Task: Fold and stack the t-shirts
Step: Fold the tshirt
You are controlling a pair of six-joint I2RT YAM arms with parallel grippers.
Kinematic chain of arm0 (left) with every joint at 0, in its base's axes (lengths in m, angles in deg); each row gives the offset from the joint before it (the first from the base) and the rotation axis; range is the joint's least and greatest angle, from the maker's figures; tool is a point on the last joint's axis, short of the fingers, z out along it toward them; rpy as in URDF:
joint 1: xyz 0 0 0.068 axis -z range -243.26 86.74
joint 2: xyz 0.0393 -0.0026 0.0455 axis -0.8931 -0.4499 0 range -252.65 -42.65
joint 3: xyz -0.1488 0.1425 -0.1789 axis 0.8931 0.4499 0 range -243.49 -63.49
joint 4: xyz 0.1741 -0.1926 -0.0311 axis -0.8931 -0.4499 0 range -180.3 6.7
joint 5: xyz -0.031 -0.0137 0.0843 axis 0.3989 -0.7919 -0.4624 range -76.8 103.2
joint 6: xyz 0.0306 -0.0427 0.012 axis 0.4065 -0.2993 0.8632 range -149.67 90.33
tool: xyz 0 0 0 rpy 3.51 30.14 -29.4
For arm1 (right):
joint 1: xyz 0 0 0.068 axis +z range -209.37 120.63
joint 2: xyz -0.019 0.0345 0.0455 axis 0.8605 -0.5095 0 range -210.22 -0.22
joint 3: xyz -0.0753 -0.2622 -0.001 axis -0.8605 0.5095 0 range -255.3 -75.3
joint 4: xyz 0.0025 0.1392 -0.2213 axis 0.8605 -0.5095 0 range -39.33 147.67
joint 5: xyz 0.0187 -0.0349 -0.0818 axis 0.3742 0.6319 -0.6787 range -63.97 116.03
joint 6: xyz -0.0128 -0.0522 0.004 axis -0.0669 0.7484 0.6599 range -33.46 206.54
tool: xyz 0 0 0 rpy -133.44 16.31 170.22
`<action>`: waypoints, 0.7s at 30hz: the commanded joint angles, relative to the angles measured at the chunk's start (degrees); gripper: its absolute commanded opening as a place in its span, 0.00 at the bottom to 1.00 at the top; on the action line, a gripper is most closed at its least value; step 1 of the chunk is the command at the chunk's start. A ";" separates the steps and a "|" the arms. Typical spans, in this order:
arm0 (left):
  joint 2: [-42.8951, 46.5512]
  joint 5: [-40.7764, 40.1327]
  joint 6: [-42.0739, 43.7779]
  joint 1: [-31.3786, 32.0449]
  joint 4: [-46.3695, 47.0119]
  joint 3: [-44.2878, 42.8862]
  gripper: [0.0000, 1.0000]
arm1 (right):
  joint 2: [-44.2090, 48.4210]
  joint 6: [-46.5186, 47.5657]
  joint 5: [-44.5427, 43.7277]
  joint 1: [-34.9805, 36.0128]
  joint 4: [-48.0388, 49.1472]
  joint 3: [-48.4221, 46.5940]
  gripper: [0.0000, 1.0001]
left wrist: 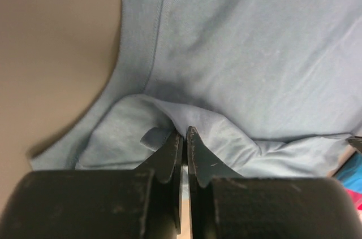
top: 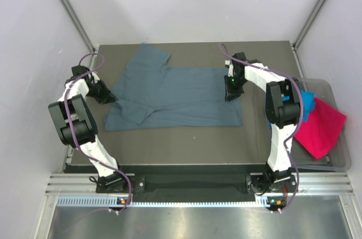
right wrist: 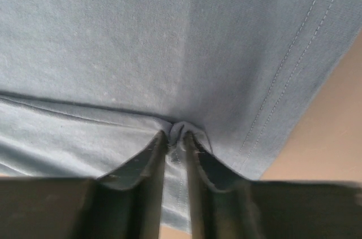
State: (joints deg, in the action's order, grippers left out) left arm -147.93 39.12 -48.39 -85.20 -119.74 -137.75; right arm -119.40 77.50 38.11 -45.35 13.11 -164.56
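Slate-blue tee (top: 175, 95) lies spread out mid-table (top: 186, 148), neck end toward the left arm, hem end toward the right arm. Left gripper (left wrist: 184, 133) is pinched almost fully closed on a puckered fold of it just beside the neckline; right gripper (right wrist: 175, 133) is narrowed onto a small tuck of the same tee near the stitched hem edge. Turquoise tee (top: 308, 103) and magenta tee (top: 322, 126) sit bunched in the clear tub (top: 339, 157) at the table's right side, touching each other, well apart from the slate-blue one
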 commanded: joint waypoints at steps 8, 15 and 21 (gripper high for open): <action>10.43 -2.53 -6.58 0.05 0.68 5.26 0.00 | 4.21 -1.77 -3.64 0.13 -2.37 0.22 0.00; 23.67 -4.81 -21.42 0.22 1.03 13.60 0.00 | 14.21 -3.00 -5.75 0.65 -5.28 6.09 0.00; 39.94 -12.54 -25.40 0.22 -6.25 20.12 0.00 | 27.64 -4.93 -6.71 3.29 -4.31 18.57 0.00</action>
State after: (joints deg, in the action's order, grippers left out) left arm -115.56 31.58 -69.33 -85.17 -121.80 -118.78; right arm -99.66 73.85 33.54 -43.84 10.12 -150.02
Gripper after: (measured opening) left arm 0.058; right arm 0.027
